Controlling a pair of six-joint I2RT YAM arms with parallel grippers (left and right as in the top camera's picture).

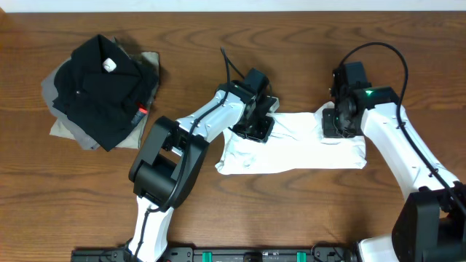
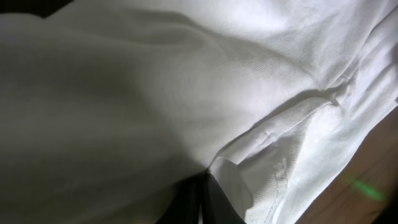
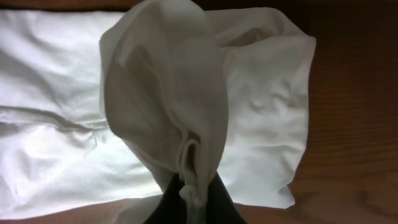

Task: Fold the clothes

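The white T-shirt (image 1: 298, 149) lies across the middle of the table (image 1: 218, 218), gathered into a long band that runs from my left to my right, and I have hold of it near both ends. My left gripper (image 1: 255, 129) is down on the left part of the band, clamped on a fold of the cloth. From that wrist the white fabric fills almost the whole view and runs down between my dark fingers (image 2: 211, 202), with a stitched hem beside them and a sliver of wood at the lower right. My right gripper (image 1: 341, 127) sits at the right end, pinching a bunch of cloth. From that wrist the bunch stands up in a peak drawn into my fingers (image 3: 163, 210), while the rest of the shirt lies flat on the wood below it. Far off to my left, well apart from the shirt, a black garment (image 1: 98, 87) with a small white tag (image 1: 111, 65) rests on top of a grey garment (image 1: 62, 125).
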